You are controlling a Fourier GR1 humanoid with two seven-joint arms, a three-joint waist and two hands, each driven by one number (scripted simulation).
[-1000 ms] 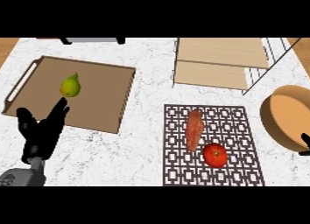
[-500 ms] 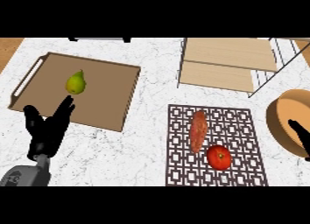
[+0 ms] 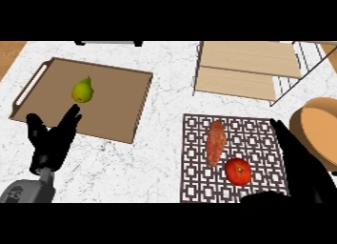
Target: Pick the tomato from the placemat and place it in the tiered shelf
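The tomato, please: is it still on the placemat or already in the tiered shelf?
Still on the placemat. The tomato lies beside the sweet potato; the tiered shelf holds nothing visible.

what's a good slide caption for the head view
Right hand open beside the tomato on the placemat; tiered shelf waits beyond.

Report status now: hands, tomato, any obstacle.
Both hands open: left hand resting, right hand beside placemat. Tomato untouched. Sweet potato close by.
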